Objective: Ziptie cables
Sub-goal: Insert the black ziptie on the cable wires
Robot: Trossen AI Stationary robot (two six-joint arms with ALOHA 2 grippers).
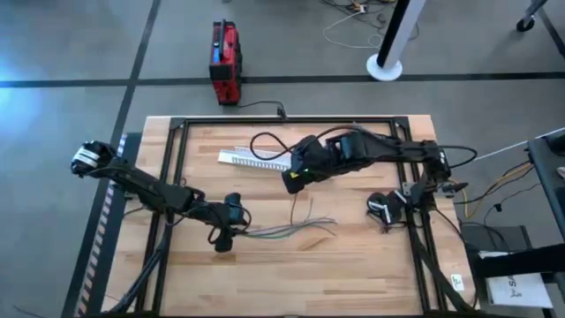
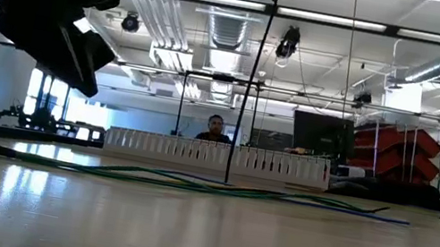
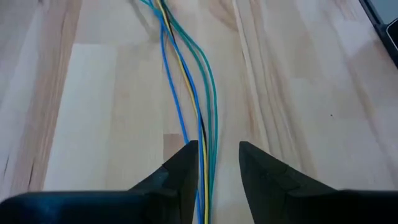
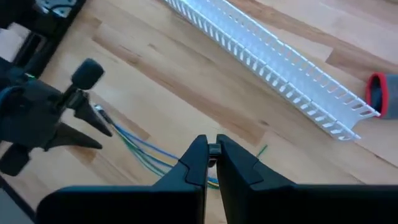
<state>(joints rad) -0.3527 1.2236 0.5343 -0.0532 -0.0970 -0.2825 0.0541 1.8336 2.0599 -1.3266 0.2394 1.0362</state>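
Left gripper wide astride cables; low view shows ziptie hanging upright from right gripper, pinched narrow. Channel behind.

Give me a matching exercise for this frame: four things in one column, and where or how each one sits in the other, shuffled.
Things:
1. ziptie
2. cables
3. white slotted channel
4. red box

Places or states:
A. on the floor, beyond the table
B. held upright in the shut fingers of the right gripper
C. lying limp on the table, one end between the open fingers of the left gripper
D. lying flat near the table's far edge

Pairs: 1-B, 2-C, 3-D, 4-A
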